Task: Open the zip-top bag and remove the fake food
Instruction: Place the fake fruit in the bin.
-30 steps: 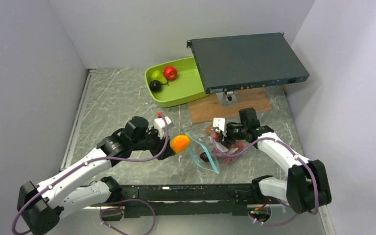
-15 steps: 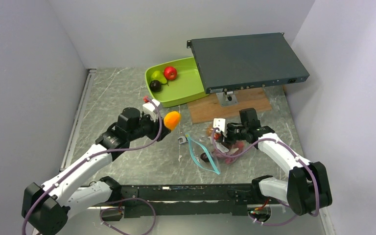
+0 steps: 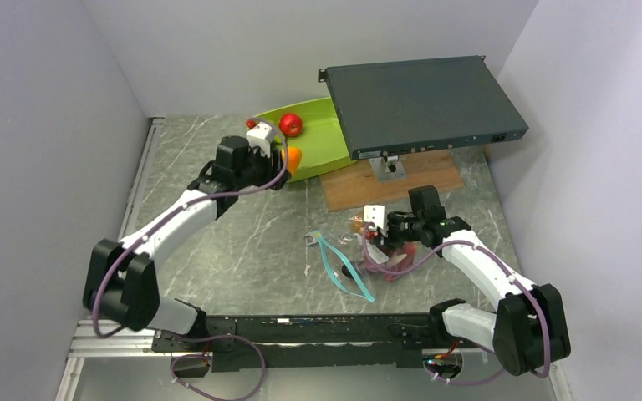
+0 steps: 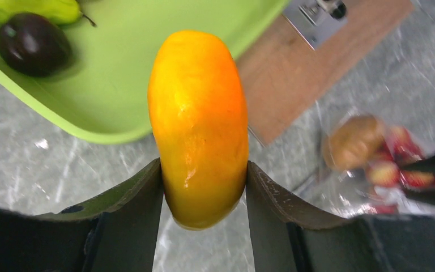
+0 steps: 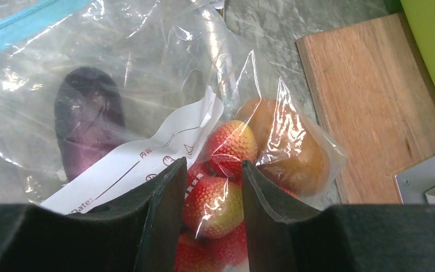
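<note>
**Left arm delivers the mango to the tray while the right arm stays at the bag**

The left arm is stretched long toward the far side, and the left gripper has its jaws clamped on the glossy orange-yellow plastic mango, held upright right over the near rim of the lime-green plastic tray! In the tray sit a dark plum, a green pear and a red apple. Over on the right, the arm is bent low at mid-table, with the right gripper part open at the clear zip-top bag, its jaws on either side of red strawberries in the plastic. A purple eggplant and a brown piece lie inside too. A second ago that mango hung just beside the bag's mouth, and the right arm hasn't budged.
</note>
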Tool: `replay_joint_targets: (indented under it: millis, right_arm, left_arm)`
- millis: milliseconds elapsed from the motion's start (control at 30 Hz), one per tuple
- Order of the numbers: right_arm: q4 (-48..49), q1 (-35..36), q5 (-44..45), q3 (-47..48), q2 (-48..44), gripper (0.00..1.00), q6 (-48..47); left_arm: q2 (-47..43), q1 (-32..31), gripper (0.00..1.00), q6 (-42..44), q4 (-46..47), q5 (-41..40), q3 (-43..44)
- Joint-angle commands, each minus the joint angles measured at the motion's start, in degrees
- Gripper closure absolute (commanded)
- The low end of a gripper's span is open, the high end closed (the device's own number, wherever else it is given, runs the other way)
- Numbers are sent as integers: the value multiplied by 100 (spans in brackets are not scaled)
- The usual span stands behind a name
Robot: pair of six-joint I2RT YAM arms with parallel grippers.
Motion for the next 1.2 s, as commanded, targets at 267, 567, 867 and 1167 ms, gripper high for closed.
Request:
replay_joint_targets:
  millis: [267,567,867,1167]
  right_arm:
    - [-230,53,-126,194,-417,56,-212]
    - [-274,54,-172,212,-452,56,-228]
    - [-258,55,-177,226,-446,55,-182]
    - [-264,41,-141,228,-488,55,-139]
  left_arm:
    - [2264,573,100,176,-502,-40,2562]
    - [3209,634,90,328,-1131,-286,3575]
    - [3662,684,70,356,-1441,-375,4035]
    - [3707,745,32,183,-1524,-252,4365]
